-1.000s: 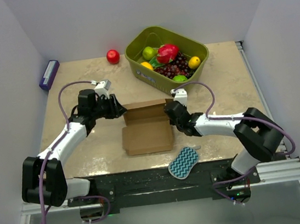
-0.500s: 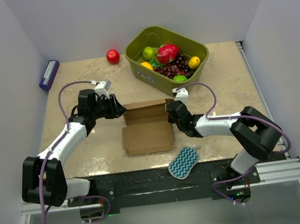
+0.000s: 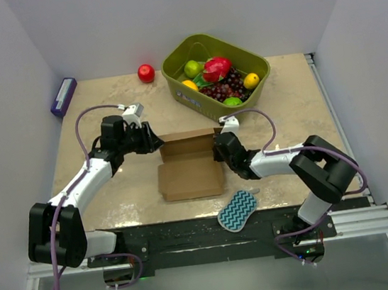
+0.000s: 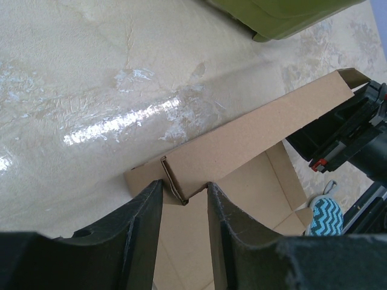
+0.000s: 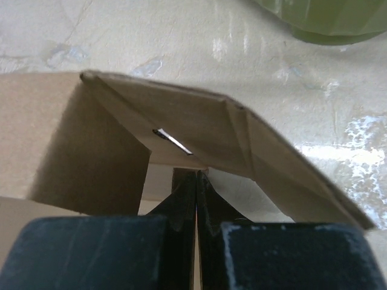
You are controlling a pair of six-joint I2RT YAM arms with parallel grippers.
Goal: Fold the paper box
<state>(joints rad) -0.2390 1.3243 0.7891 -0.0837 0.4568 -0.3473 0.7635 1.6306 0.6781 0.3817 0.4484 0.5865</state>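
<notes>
The paper box (image 3: 191,168) is plain brown cardboard at the table's middle, its base flat and its back wall raised. My left gripper (image 3: 156,141) is at the back left corner. In the left wrist view its fingers (image 4: 142,235) stand partly open, the gripper (image 4: 184,188) not yet closed on the folded corner of the box (image 4: 254,139). My right gripper (image 3: 217,149) is at the back right corner. In the right wrist view it (image 5: 196,175) is shut, with a thin card edge between the fingertips, under the raised wall (image 5: 193,121).
A green basket (image 3: 188,97) of fruit stands behind the box, close to the back wall. A red apple (image 3: 146,73) and a purple block (image 3: 63,96) lie at the back left. A teal zigzag sponge (image 3: 237,209) lies at the near edge.
My right gripper has shifted slightly left, closer in on the box's back right corner. The left arm and the box have stayed in place.
</notes>
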